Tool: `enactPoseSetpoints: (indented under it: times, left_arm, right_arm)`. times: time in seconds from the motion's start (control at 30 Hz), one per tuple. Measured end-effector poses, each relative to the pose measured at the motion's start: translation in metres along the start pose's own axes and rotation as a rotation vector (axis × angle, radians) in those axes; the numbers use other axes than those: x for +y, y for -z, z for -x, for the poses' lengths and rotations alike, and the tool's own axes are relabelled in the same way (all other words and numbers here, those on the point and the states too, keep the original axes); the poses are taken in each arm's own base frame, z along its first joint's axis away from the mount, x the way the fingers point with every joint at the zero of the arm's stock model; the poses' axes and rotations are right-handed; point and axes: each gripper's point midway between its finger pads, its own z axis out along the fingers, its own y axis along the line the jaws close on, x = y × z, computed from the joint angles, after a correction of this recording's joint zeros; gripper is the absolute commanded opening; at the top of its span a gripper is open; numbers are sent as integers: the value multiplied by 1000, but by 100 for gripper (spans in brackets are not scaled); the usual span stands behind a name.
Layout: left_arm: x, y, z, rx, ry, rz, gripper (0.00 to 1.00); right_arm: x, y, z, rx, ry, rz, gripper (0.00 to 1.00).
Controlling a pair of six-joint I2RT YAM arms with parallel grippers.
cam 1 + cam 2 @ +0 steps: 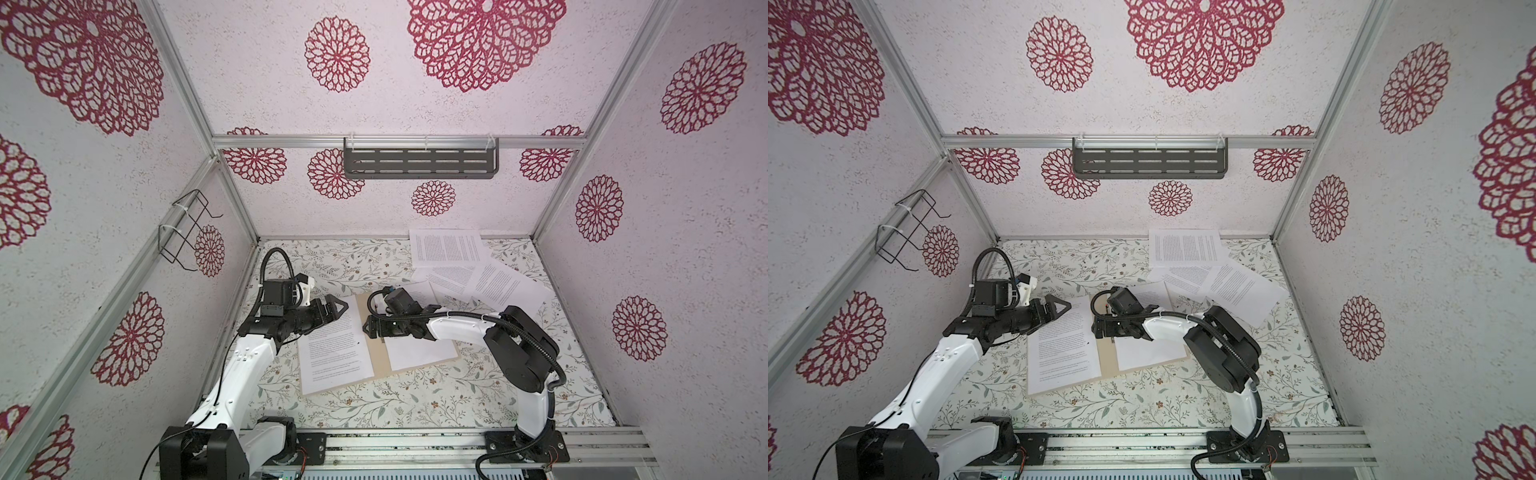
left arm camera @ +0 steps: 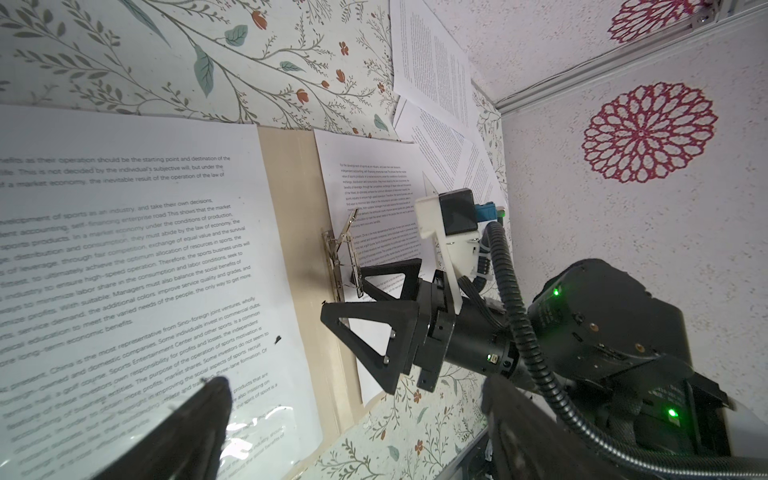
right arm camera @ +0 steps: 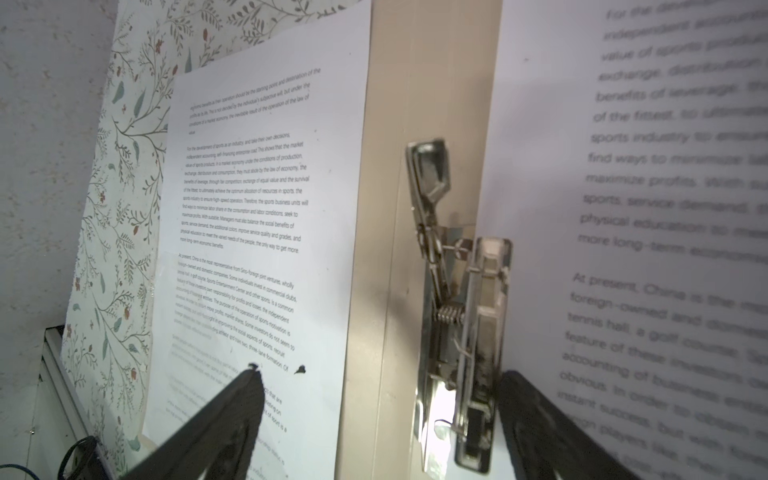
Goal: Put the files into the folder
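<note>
The folder point(image 1: 376, 353) lies open in the middle of my table point(image 1: 374, 411), its spine running up the frame. One printed sheet point(image 1: 332, 345) lies on its left half and another point(image 1: 419, 353) on its right. A bare beige strip shows between the two sheets, and the metal clip point(image 3: 457, 311) stands up from it. The left sheet covers the folder's outer edge, so beige shows only along the lower border.

My right gripper point(image 2: 343, 291) is down at the clip with its jaws wide apart, one finger on each side and nothing pinched. My left gripper point(image 1: 338, 311) hovers over the left sheet's upper corner, its jaws also spread and empty.

The other files point(image 1: 511, 286) overlap in the upper right of the table, beyond the right arm. The farthest one point(image 1: 446, 247) rides up the back wall. I have bare table below the folder and at the upper left.
</note>
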Motion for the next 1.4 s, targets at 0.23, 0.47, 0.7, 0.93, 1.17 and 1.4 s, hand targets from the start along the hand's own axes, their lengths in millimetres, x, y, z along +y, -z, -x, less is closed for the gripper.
enactPoseSetpoints:
  times: [0.23, 0.47, 0.7, 0.93, 1.17, 1.4]
  left_arm:
    - [0, 0, 0, -1, -1, -1, 97]
    - [-1, 1, 0, -5, -3, -2, 97]
    - [-3, 3, 1, -12, -9, -6, 97]
    - [-2, 3, 2, -16, 0, 1, 97]
    - [7, 5, 6, -39, 40, 50, 97]
    - [13, 22, 26, -157, 108, 59, 97]
  right_arm:
    - [16, 1, -1, 3, 6, 13, 91]
    - [35, -2, -5, 18, 11, 24, 91]
    - [47, -11, -14, 35, 16, 33, 92]
    - [31, -3, -7, -6, 66, -44, 99]
    - [-38, 82, 57, -243, 10, -166, 99]
    - [-182, 172, 146, -496, -237, -256, 99]
